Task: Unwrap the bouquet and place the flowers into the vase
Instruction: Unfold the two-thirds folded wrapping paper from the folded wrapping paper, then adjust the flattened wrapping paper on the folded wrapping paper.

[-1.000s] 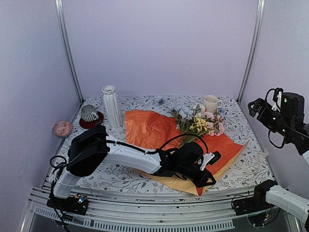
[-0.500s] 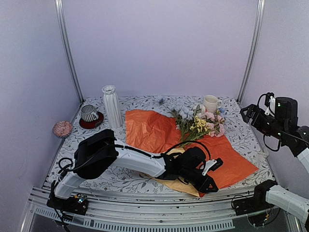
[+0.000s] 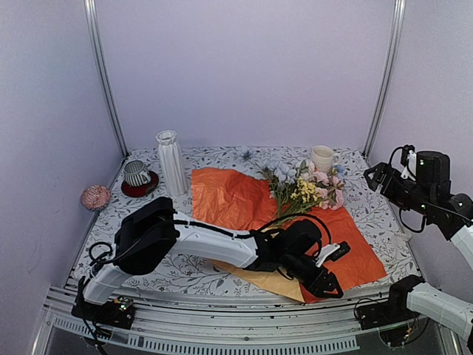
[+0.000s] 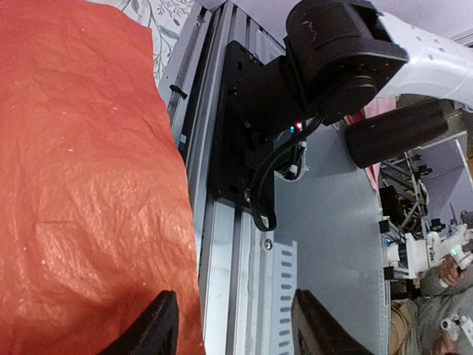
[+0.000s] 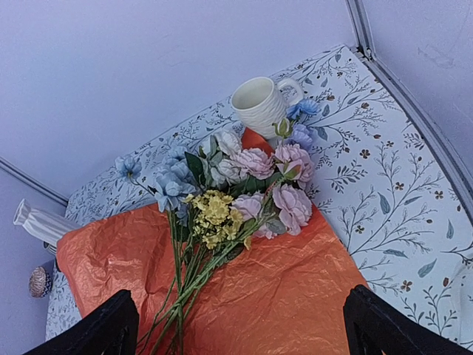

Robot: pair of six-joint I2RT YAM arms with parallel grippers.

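1. I see the left end effector [image 4: 234, 299] half open and empty at the near edge of the orange paper [image 3: 233, 198].
2. Right end effector [image 5: 240, 296] gapes wide, empty.
3. Flowers [image 3: 304, 185] lie on it, beside the mug [image 3: 322, 157].
4. Vase [image 3: 171, 163] stands upright, far left.

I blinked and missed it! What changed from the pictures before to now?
The left gripper opened, let go of the orange paper and slid a little toward the front right, leaving the paper's corner spread flatter. The right gripper came lower and inward, jaws wide open. The flowers, vase and mug stayed put.
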